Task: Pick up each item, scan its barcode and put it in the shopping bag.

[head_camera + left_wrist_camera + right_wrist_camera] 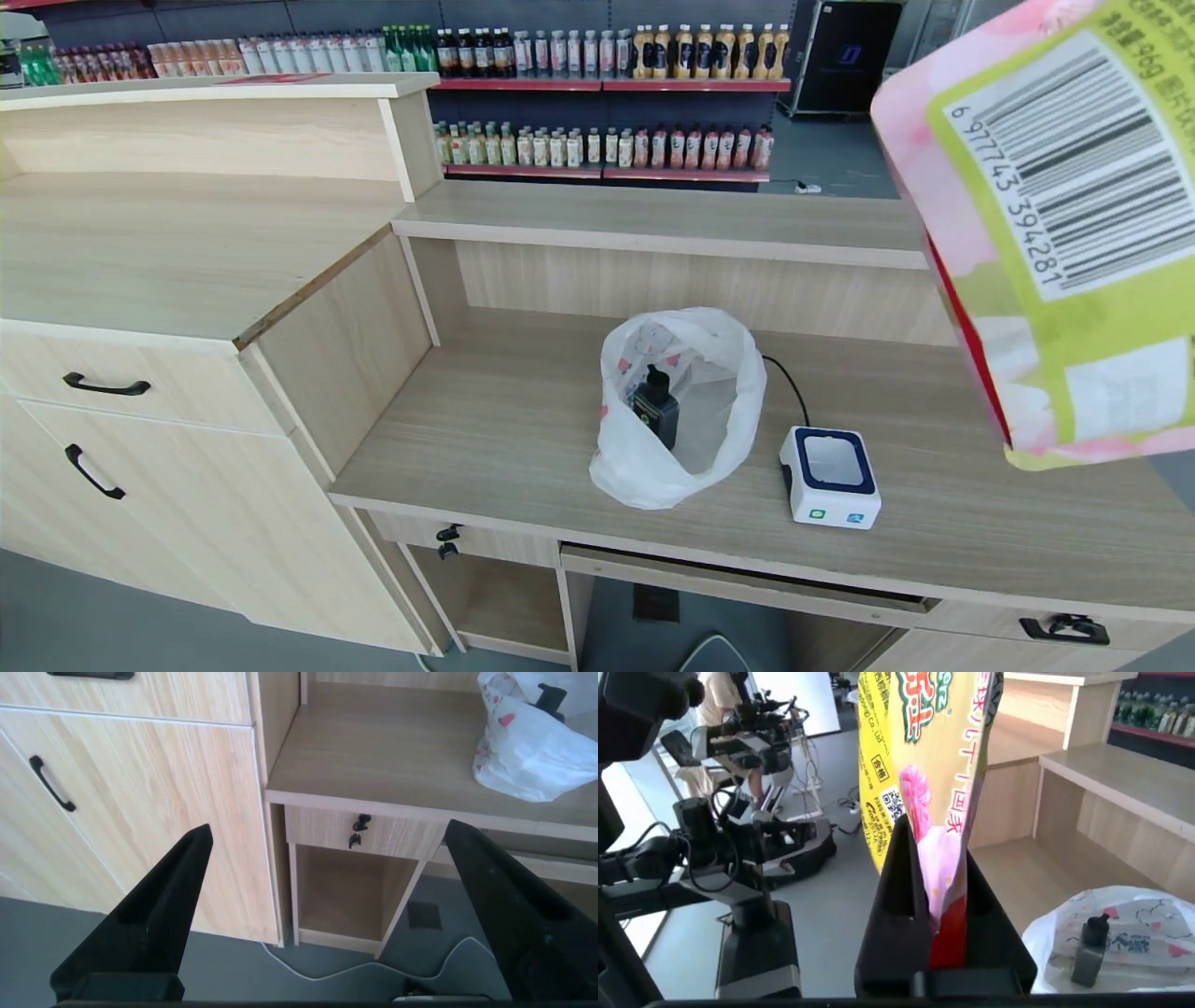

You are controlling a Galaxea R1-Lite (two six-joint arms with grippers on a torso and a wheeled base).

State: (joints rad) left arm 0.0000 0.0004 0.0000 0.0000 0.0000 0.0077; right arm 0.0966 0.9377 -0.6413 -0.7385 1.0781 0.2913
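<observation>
Counter, right gripper clamps packet high

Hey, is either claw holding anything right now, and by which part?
The right claw is shut on the pink-and-green snack packet, clamping one narrow edge. The left claw is open and empty.

Barcoded snack packet looms upper right; scanner sits beside the white bag.

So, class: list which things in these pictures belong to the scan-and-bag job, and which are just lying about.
Belongs to the job:
snack packet, held in the right gripper
barcode scanner
shopping bag
dark bottle inside the bag

Just lying about:
drink bottles on the shelves
keys in the drawer lock
cupboard handles
</observation>
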